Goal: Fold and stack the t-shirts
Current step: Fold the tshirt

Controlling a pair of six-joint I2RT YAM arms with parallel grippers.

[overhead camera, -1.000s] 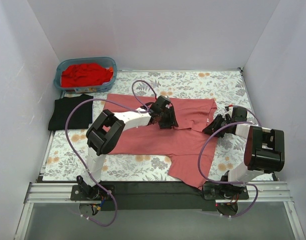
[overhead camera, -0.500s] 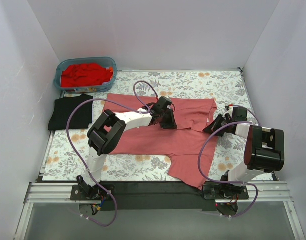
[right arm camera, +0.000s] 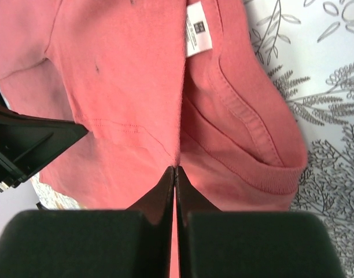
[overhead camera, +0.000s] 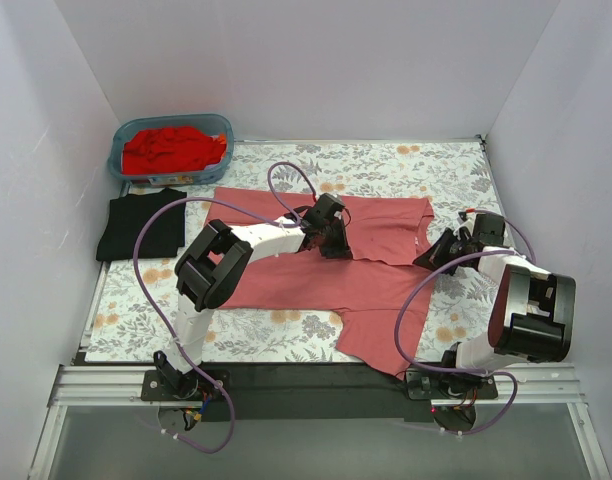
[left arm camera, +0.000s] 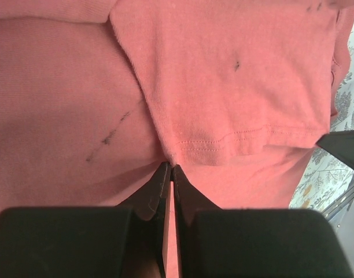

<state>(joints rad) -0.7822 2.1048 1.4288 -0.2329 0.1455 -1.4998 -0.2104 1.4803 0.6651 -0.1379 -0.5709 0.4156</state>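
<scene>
Three lots of clothing show in the top view. There is one soft, short-sleeved salmon-pink t-shirt (overhead camera: 286, 285) spread across the table's centre. One folded black t-shirt (overhead camera: 144, 225) lies at 9 o'clock. One heap of bright red t-shirts (overhead camera: 171, 148), too crumpled to count, fills a blue plastic tub (overhead camera: 114, 160) at 10 o'clock.

Two arms work the pink one. The left gripper (overhead camera: 331, 240) sits at its middle, jaws clenched on cloth just below a sleeve hem. The right gripper (overhead camera: 436, 255), at 3 o'clock, pinches a raised fold beside the collar, near a white neck label (right arm camera: 197, 29).

A grey-and-orange floral table cover (overhead camera: 386, 165) lies beneath everything. Plain white walls (overhead camera: 306, 60) close in three sides.
</scene>
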